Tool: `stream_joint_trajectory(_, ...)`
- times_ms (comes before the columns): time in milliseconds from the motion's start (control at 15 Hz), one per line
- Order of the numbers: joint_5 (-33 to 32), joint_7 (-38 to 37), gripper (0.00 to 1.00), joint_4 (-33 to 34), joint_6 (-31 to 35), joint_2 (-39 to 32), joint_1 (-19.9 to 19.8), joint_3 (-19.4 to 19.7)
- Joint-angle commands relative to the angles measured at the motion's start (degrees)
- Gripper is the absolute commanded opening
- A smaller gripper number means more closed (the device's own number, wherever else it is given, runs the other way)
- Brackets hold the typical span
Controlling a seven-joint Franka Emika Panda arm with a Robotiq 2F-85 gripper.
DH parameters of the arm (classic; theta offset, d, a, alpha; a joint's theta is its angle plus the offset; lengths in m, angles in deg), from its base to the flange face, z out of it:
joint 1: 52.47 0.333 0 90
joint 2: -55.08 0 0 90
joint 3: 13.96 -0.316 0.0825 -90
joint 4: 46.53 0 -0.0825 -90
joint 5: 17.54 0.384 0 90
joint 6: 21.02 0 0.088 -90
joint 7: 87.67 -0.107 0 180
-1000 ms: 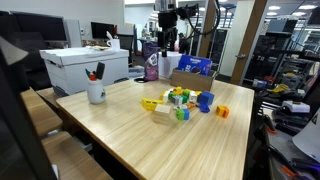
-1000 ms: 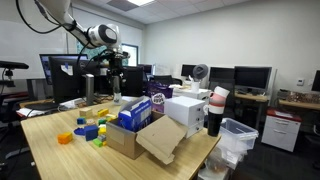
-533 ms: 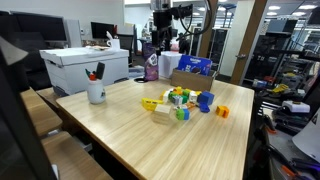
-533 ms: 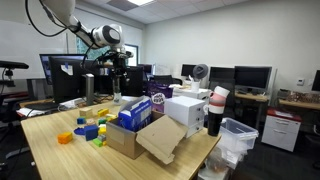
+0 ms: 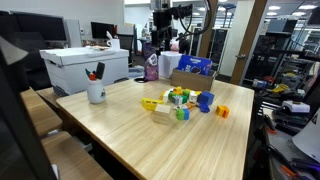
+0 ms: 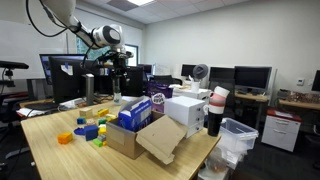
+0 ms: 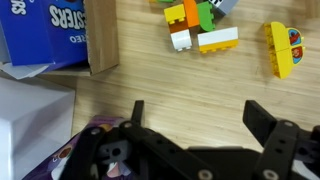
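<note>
Wrist view: the gripper [image 7: 200, 122] is empty, its two dark fingers [image 7: 265, 122] spread wide over bare wood of the worktop [image 7: 170, 85], touching nothing. The cardboard box [image 7: 103, 40] serves as landmark; a blue printed package [image 7: 45, 28] lies inside it. The toy blocks [image 7: 190, 18] lie on the worktop just beside the box's outer wall, a tight cluster of orange, green and white pieces. A yellow-and-white brick [image 7: 218, 40] touches that cluster on the side away from the box. A yellow block with a printed figure [image 7: 282, 48] lies farther from the box, apart from the others. A white box [image 7: 25, 110] and a purple bag [image 7: 95, 145] stand beside the cardboard box, on its side toward the gripper. In both exterior views the gripper hangs well above the worktop, beside the box, with a pen-filled mug [image 5: 96, 92] well apart from it.
</note>
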Motion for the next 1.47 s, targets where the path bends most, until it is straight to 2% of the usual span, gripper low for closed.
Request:
stream_joint_trajectory(0,0.06,0.02,1.00,0.14,-0.16,-0.03,0.12,0.11)
stream_joint_trajectory(267,0.06,0.02,1.00,0.15,-0.16,-0.03,0.12,0.11)
stream_joint_trajectory(400,0.74,-4.55,1.00,2.06,-0.15,-1.52,0.29,0.71)
stream_joint_trajectory(800,10.16,-18.64,1.00,11.74,0.23,-8.22,-0.66,2.88)
stream_joint_trajectory(1400,13.00,-41.26,1.00,21.61,3.28,-15.62,0.17,6.55)
